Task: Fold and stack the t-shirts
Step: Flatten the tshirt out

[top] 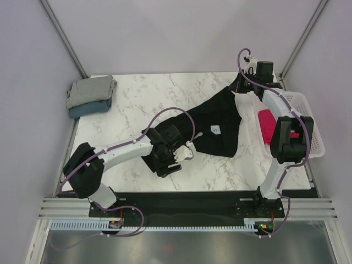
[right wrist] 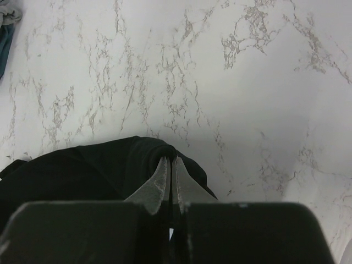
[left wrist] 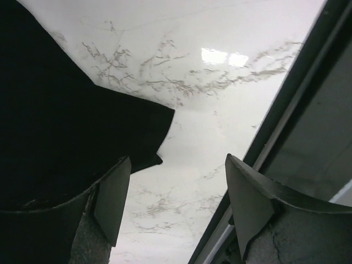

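A black t-shirt [top: 217, 124] with a small white tag lies spread aslant across the marble table [top: 137, 104]. My right gripper [top: 242, 88] is shut on a bunched fold at its far right end, and the right wrist view shows the fingertips [right wrist: 165, 173] pinching that black cloth [right wrist: 93, 170]. My left gripper [top: 168, 166] stands open over the shirt's near left corner. In the left wrist view a corner of the black cloth reaches in between its fingers [left wrist: 113, 198], with bare marble beside it. A grey t-shirt [top: 91, 89] rests folded on a dusty blue one [top: 91, 107] at the far left.
A white mesh basket [top: 307, 118] hangs at the table's right edge with a pink-red t-shirt [top: 267, 124] in it. A black rail [top: 187, 198] runs along the near edge between the arm bases. Grey walls close in the table's sides and back.
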`<move>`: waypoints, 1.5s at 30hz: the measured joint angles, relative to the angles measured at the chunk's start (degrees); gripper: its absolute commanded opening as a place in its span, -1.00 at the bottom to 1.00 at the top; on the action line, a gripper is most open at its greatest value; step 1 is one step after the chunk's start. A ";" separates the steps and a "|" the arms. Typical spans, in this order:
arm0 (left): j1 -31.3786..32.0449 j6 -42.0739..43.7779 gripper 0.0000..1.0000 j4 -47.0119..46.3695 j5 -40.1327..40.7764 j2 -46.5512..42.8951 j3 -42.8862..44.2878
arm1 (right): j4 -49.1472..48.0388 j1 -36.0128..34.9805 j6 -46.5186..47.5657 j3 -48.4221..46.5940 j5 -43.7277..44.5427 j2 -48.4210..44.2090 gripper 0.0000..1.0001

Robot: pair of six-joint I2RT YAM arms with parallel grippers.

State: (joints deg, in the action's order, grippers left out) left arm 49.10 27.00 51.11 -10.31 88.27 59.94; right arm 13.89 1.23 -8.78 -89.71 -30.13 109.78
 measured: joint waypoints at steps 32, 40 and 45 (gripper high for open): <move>1.14 -4.39 -0.42 -5.07 13.29 1.01 5.38 | -0.22 0.87 -0.50 0.94 -1.51 -0.02 -1.00; 0.07 -4.22 -0.77 -5.42 13.22 -0.17 5.53 | -0.59 0.87 -0.63 1.27 -1.53 -0.02 -1.00; -0.81 -4.42 0.06 -4.68 12.72 -0.48 5.51 | -0.85 0.87 -0.63 1.60 -1.55 -0.11 -1.00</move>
State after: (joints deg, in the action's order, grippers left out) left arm 48.29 22.59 46.44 2.42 87.79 65.45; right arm 13.04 2.11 -9.41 -88.12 -31.68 109.67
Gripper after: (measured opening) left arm 0.500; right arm 0.010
